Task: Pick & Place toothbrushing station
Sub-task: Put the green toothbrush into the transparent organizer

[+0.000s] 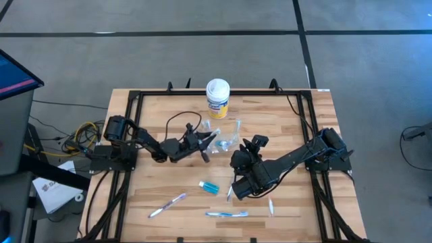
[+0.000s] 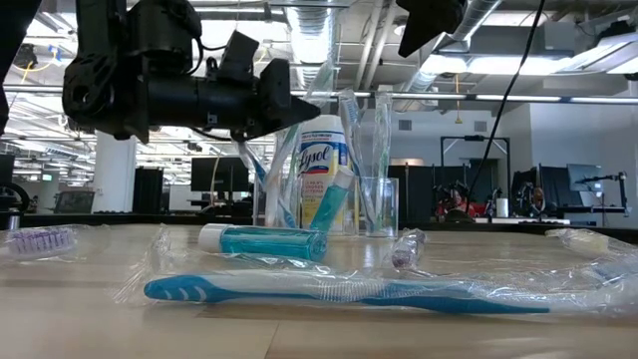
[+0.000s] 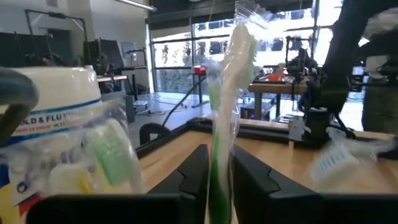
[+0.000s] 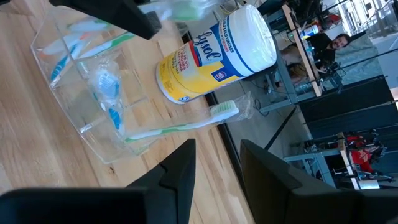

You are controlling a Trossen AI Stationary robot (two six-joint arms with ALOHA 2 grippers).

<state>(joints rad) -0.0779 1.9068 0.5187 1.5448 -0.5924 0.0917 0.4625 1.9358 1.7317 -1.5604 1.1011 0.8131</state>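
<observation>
**A:** ok so where's this at? Looks like mid-drop to me. Left gripper point(image 1: 206, 144) sits about table center, right next to the cup point(image 1: 228, 136), and its wrist view shows a wrapped green brush point(image 3: 225, 118) standing between the two fingers point(image 3: 193, 177).

**B:** yeah, but is it clamped or letting go? The fingers sit close on either side of the wrapper, and I honestly cannot tell if they're pinching it or have just slacked off. I wouldn't call it either way.

**A:** fair. The cup's at 12 o'clock from center, just in front of the canister point(image 1: 217, 98). It has some brushes in it already, you can see blue and green ones through the wall in the right wrist view.

**B:** right gripper point(image 1: 237, 191) is just right of center, fingers apart, nothing between them. Waiting, I guess.

**A:** and plenty left on the table: tube point(image 1: 209, 186) at 6 o'clock, pink brush point(image 1: 167, 204) at 7, blue brush point(image 1: 227, 214) by the front edge.

**B:** so next move, my guess: if the green one is seated in the cup, the left arm lifts straight up so the wrapper doesn't drag it back out. Then one of them goes for the tube, which is the nearest thing to both.

**A:** those crinkly wrappers look slippery tbh. Could snag on a finger.
</observation>
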